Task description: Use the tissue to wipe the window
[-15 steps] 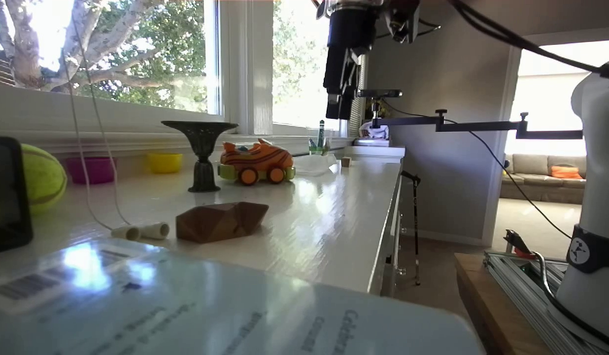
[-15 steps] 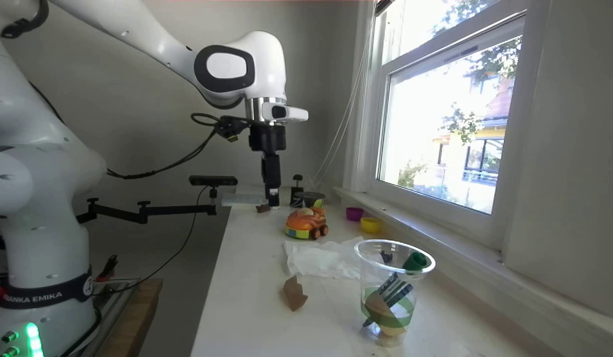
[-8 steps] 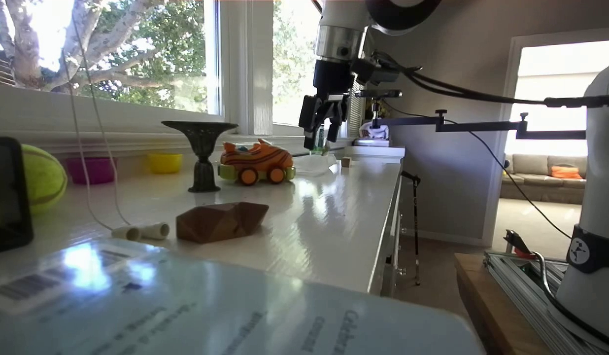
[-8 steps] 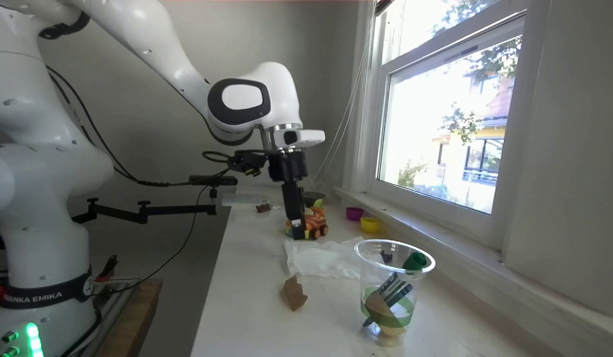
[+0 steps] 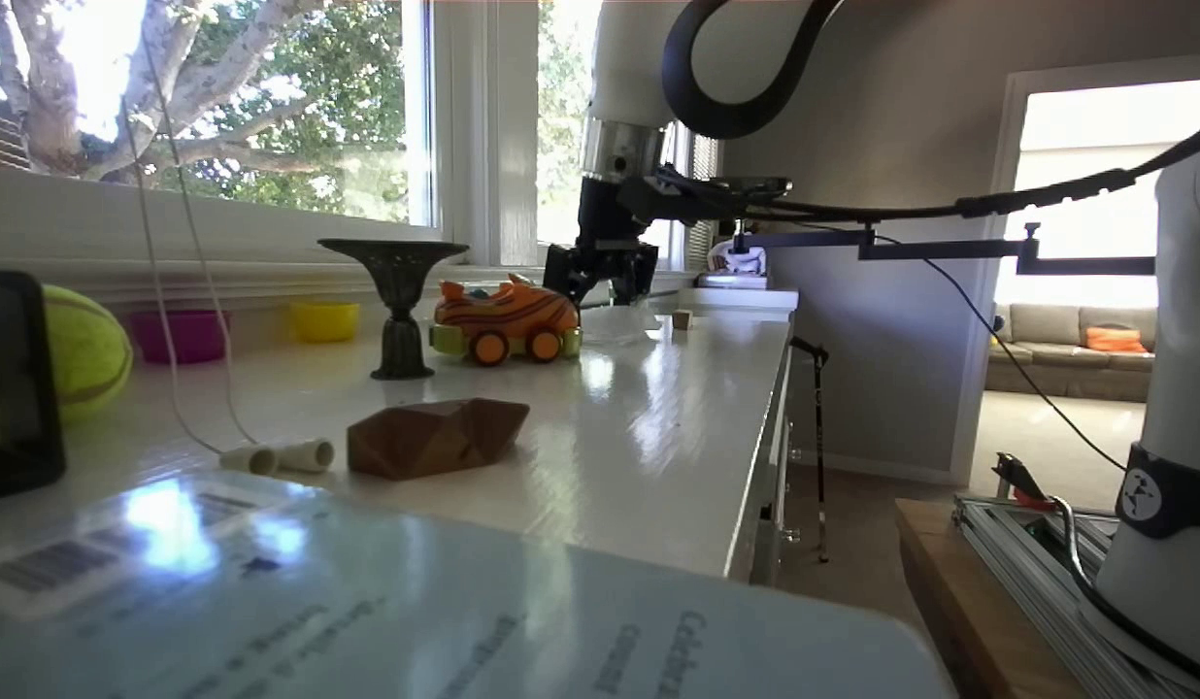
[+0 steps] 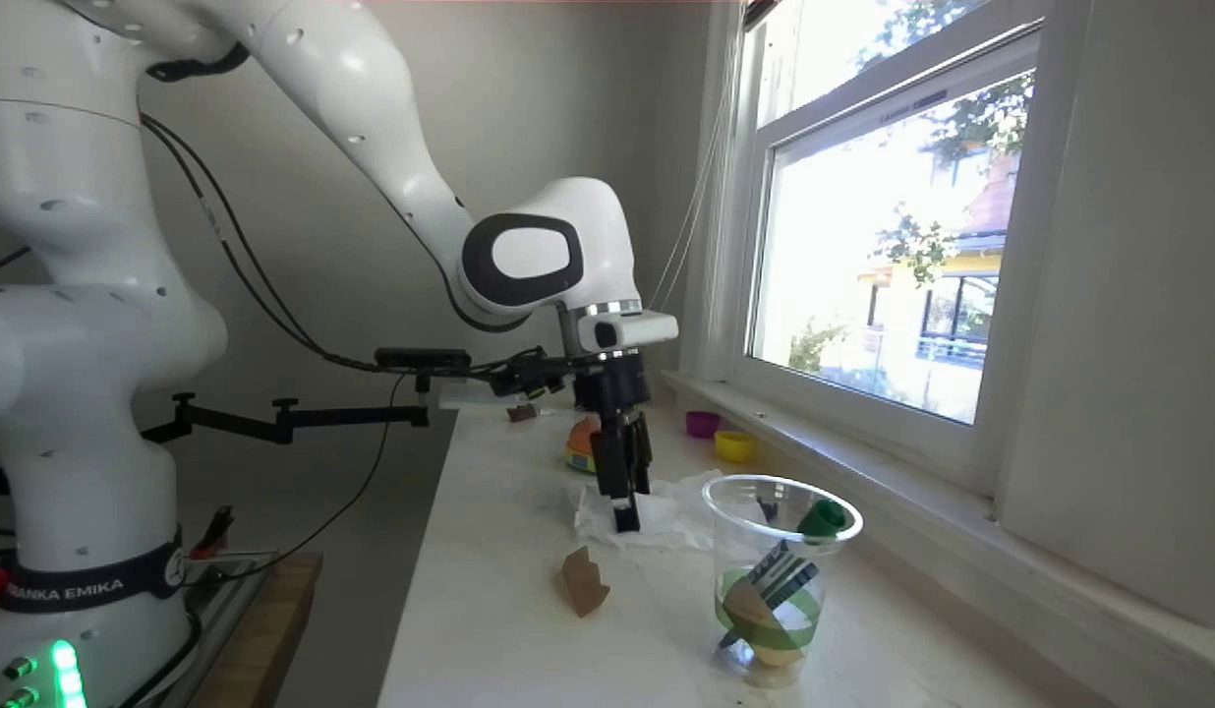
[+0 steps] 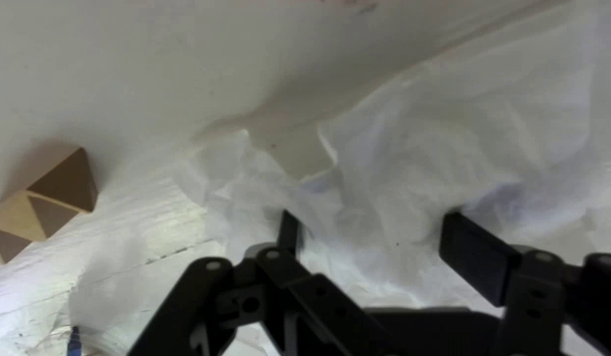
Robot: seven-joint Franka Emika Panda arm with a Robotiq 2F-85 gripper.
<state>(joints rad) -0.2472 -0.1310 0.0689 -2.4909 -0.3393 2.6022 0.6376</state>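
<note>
The tissue (image 6: 678,516) is a thin, crumpled white sheet spread on the white counter. It fills much of the wrist view (image 7: 409,183) and shows faintly behind the toy truck in an exterior view (image 5: 619,326). My gripper (image 7: 370,225) is open and points down at the tissue. Its two fingertips are wide apart with a stretch of tissue between them, and they seem to touch it. The gripper also shows low over the tissue in both exterior views (image 6: 634,503) (image 5: 600,296). The window (image 6: 863,265) is clear glass in a white frame beside the counter; it also shows in an exterior view (image 5: 299,126).
An orange toy truck (image 5: 508,320) stands close to the gripper. A clear cup (image 6: 780,580) with markers and a brown lump (image 6: 582,582) lie near the tissue. Yellow (image 6: 735,445) and purple (image 6: 703,424) cups stand by the sill. A dark goblet (image 5: 398,306) stands beyond the truck.
My arm has moved down and across from above the counter's far part, past the toy truck, to the tissue. The tissue's left edge has shifted slightly. The gripper has begun to close.
</note>
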